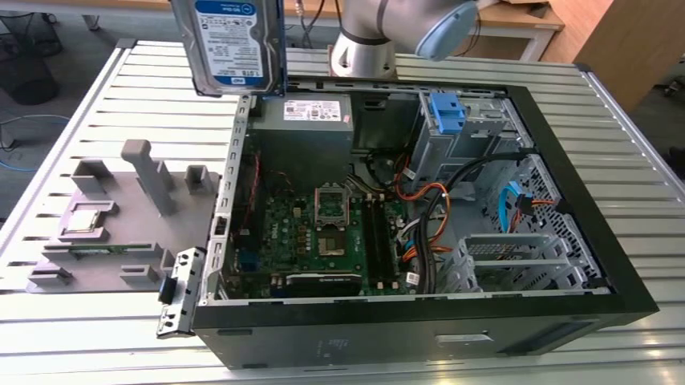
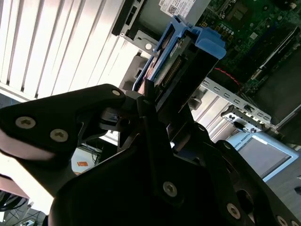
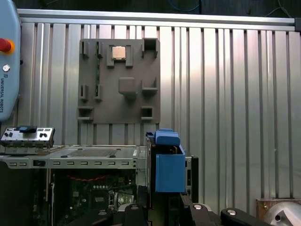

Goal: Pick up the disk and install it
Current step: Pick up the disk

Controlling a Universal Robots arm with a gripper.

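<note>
Gripper [image 2: 157, 99]: clamped shut on the disk [image 1: 230, 44], holding it upright
Disk: top of the exterior view, left of centre, above the case wall [image 1: 227, 184] beside the power supply [image 1: 305, 112]
Risk: I judge its lower edge may strike that wall, or snag the cables [image 1: 428, 200], if lowered early
Room: open table [image 1: 96, 96] at the exterior view's left; crowded inside that wall

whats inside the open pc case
Green motherboard, grey power supply, orange and black cables, a blue bracket in the drive cage. The disk is held above, not inside. Cables cover what lies beneath them.
</note>
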